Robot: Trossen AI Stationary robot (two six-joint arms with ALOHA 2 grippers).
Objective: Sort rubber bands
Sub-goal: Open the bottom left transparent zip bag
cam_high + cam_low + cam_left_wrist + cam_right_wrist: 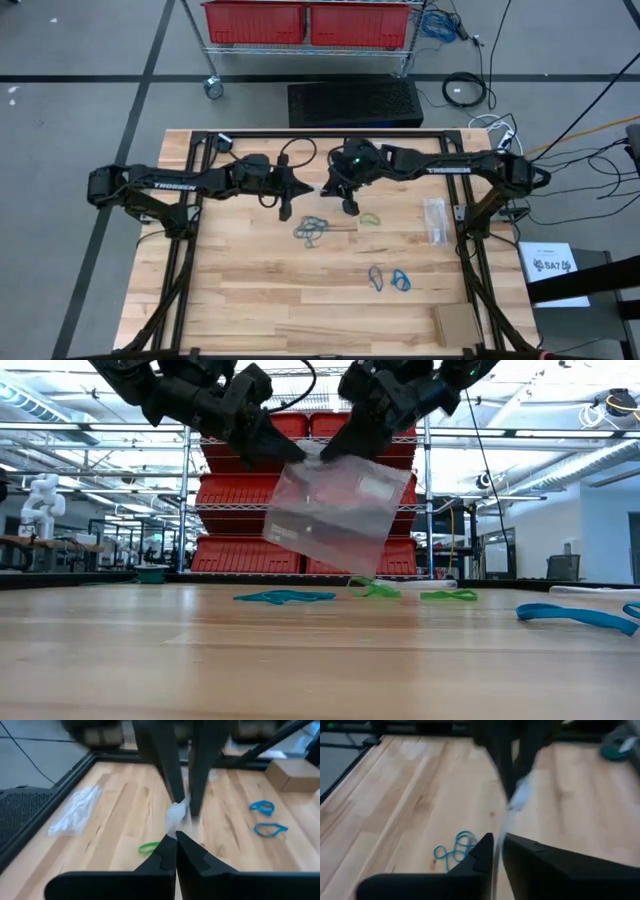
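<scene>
A clear plastic bag [335,510] hangs in the air over the table's middle, held between both grippers. My left gripper [306,189] [292,457] [175,836] and my right gripper [328,189] [326,453] [496,840] meet tip to tip at its top, both shut on it. Below lie the rubber bands: a grey-blue and teal cluster [312,230] [285,597], green bands [371,218] [448,595] and two bright blue ones [389,279] [262,807]. All lie flat on the wood. My left gripper pinches the bag's top edge [176,815] between its two fingers, slanting down from the table's left. The bag is lifted clear and hangs tilted below. My right gripper pinches the same top edge [512,802] just beside the left gripper, slanting down from the table's right. The bag's lowest corner [360,573] hangs just over the table.
Spare clear bags [434,220] [75,810] lie to the right of the middle. A small cardboard box [455,322] sits by the near right corner. A black frame [320,135] rims the table. Bare wood lies at the near left.
</scene>
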